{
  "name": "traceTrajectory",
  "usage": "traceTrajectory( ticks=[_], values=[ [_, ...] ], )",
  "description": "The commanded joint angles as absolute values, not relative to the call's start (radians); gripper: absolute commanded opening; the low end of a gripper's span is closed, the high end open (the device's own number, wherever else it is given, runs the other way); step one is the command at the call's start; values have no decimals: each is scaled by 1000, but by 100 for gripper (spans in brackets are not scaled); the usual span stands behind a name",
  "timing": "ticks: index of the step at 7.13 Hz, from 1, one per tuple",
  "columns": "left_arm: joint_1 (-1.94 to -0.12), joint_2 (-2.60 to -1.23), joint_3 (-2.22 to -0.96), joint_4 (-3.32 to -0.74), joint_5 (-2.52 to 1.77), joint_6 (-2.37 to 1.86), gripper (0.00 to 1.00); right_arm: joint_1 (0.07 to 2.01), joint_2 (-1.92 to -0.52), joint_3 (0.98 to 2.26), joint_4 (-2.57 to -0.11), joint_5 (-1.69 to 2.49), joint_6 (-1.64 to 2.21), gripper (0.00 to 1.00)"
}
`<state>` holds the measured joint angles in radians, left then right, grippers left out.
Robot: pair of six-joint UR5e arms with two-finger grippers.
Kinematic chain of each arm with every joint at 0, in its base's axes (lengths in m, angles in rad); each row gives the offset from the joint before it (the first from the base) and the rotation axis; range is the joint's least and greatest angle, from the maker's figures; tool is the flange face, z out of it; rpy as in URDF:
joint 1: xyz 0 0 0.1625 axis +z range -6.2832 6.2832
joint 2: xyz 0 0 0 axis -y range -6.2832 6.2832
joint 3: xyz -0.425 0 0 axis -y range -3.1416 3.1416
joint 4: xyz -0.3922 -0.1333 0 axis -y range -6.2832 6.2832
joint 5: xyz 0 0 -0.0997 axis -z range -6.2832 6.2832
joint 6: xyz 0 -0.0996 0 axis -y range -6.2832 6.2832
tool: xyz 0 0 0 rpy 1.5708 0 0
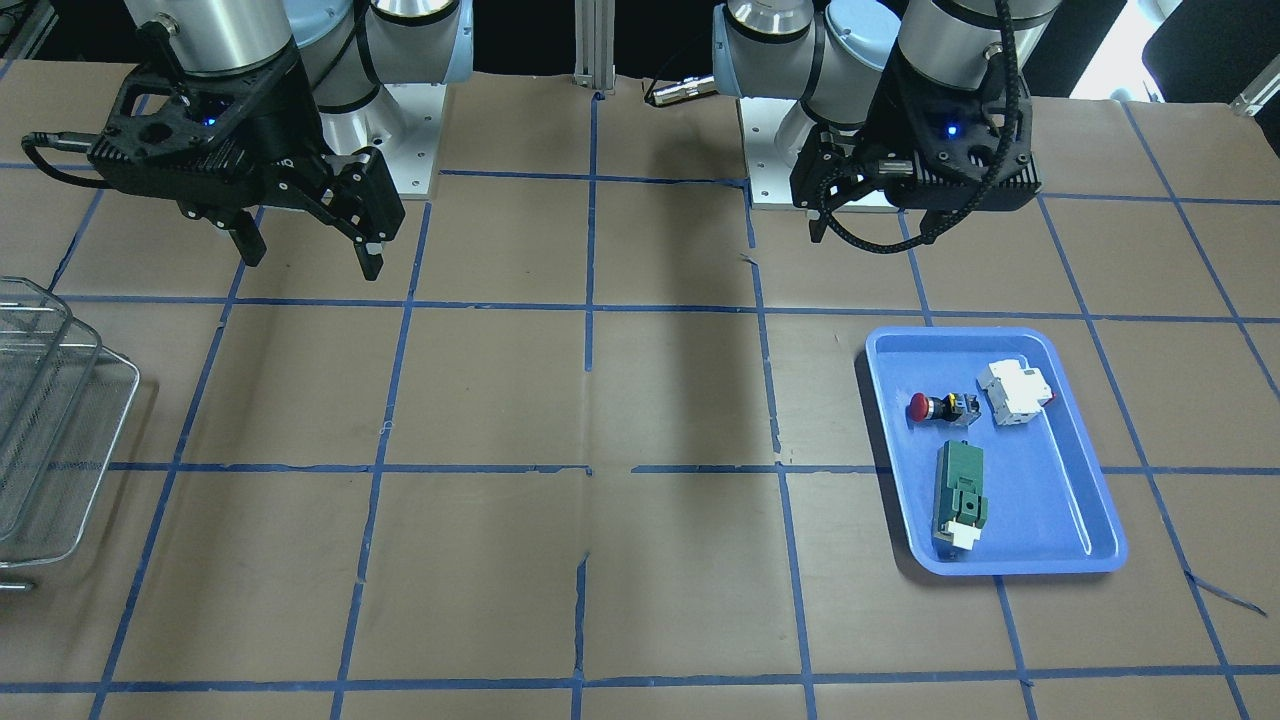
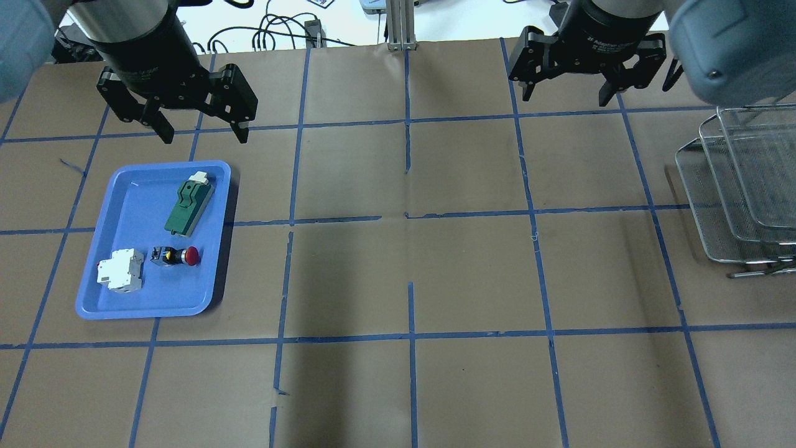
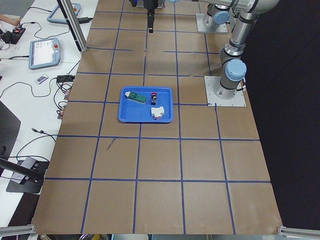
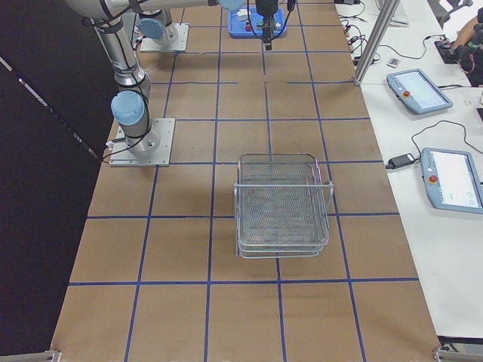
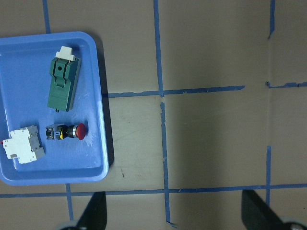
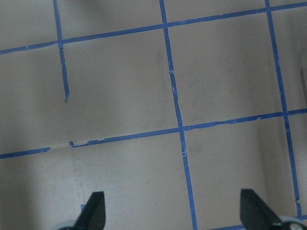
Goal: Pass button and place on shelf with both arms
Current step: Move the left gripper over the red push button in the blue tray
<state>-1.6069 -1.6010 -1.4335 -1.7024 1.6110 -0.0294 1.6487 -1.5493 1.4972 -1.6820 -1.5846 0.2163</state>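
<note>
The button [image 2: 177, 256] lies in the blue tray [image 2: 93, 308]. Left gripper [image 2: 204, 134] and right gripper [image 2: 566, 96] hover above the table — jaws spread wide, holding nothing.

Entry, for your checking: you are looking at a table [image 2: 410, 274] that is wearing brown paper gridded with blue tape. A blue plastic tray [image 2: 134, 205] is lying flat on it. Inside, a white breaker block [image 2: 120, 270] is sitting near one corner. A green rectangular module [image 2: 189, 206], white-capped at one end, is lying apart from it toward the opposite corner. Beyond the table's far edge, black cables [image 2: 273, 28] are trailing beside an aluminium post [image 2: 401, 25]. On the white side benches, teach pendants [image 4: 419, 89] are resting screen-up.
</note>
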Motion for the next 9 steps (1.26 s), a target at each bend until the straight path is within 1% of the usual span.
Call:
traceTrajectory(
  ticks=[1,2,3,4,6,7,9],
  values=[
    [-1594,-1598,-1446,-1713,1617,-35,100,1648,-1549,1497,-1681,-1585,216,100],
    [-1583,-1597,-1447,-1715,1620,-22,100,1644,-1549,1497,-1683,-1585,216,100],
    [-1550,-1589,-1460,-1721,1618,105,100,1641,-1548,1497,-1683,-1585,216,100],
    [-1483,-1586,-1488,-1714,1617,183,100,1641,-1548,1497,-1681,-1586,215,100],
    [-1341,-1588,-1593,-1666,1611,482,100,1641,-1548,1497,-1681,-1586,215,100],
    [-1286,-1589,-1655,-1564,1617,659,100,1641,-1548,1497,-1680,-1586,215,100],
    [-1162,-1610,-1791,-1453,1609,1072,100,1641,-1548,1497,-1681,-1586,215,100]
  ],
)
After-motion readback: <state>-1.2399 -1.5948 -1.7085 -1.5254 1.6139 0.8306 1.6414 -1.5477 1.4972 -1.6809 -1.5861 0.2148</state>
